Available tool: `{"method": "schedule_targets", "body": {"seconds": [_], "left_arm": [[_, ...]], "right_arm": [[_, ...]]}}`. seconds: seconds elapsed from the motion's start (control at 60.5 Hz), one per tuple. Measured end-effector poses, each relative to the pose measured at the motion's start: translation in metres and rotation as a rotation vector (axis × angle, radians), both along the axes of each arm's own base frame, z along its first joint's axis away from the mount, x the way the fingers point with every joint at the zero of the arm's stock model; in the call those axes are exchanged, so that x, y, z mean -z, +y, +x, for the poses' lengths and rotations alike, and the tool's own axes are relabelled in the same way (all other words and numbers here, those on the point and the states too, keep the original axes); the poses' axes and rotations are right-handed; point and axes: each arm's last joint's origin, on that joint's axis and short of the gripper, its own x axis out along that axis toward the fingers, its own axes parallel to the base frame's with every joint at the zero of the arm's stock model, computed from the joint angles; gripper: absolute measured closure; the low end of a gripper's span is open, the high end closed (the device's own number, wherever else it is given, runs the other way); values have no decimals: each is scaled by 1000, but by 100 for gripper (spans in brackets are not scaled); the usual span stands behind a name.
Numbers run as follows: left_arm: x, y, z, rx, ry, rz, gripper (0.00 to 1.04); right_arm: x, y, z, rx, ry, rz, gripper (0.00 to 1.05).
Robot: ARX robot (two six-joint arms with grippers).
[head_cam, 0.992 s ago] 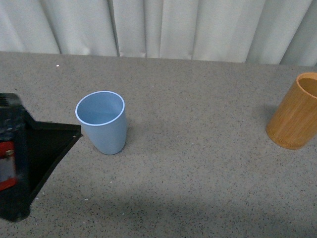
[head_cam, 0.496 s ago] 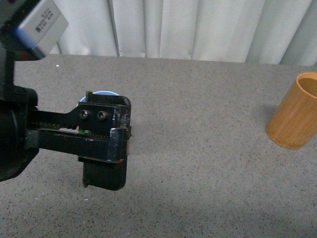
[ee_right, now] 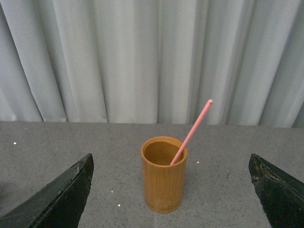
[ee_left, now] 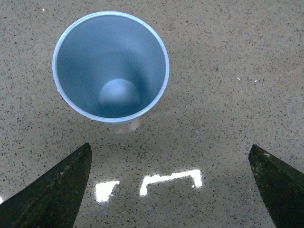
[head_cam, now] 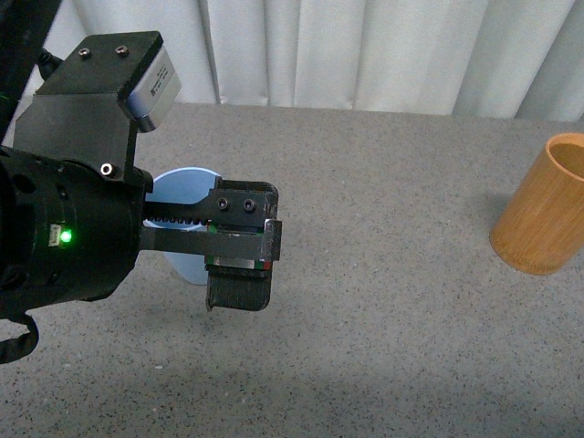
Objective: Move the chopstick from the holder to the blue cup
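The blue cup stands upright and empty, seen from above in the left wrist view. My left gripper is open above the table just beside it, with nothing between the fingers. In the front view the left arm hides most of the cup, and the gripper hangs over its right side. The holder stands upright ahead of my open right gripper, apart from it. One pink chopstick leans in the holder. The holder sits at the front view's right edge; no chopstick shows there.
The grey speckled table runs back to a white curtain. Bare tabletop lies between the cup and the holder. The right arm is out of the front view.
My left arm has swung in from the left and come down beside the blue cup, now hiding most of it. The cup and the holder have not moved.
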Motion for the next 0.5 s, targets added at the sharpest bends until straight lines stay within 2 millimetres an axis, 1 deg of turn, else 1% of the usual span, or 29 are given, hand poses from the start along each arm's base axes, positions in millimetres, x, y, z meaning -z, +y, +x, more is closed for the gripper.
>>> {"method": "schedule_targets", "body": {"seconds": [0.331, 0.496], "left_arm": [[2, 1, 16, -69, 18, -19, 7], [5, 4, 21, -96, 26, -15, 7]], "right_arm": [[0, 0, 0, 0, 0, 0, 10], [0, 0, 0, 0, 0, 0, 10]]}}
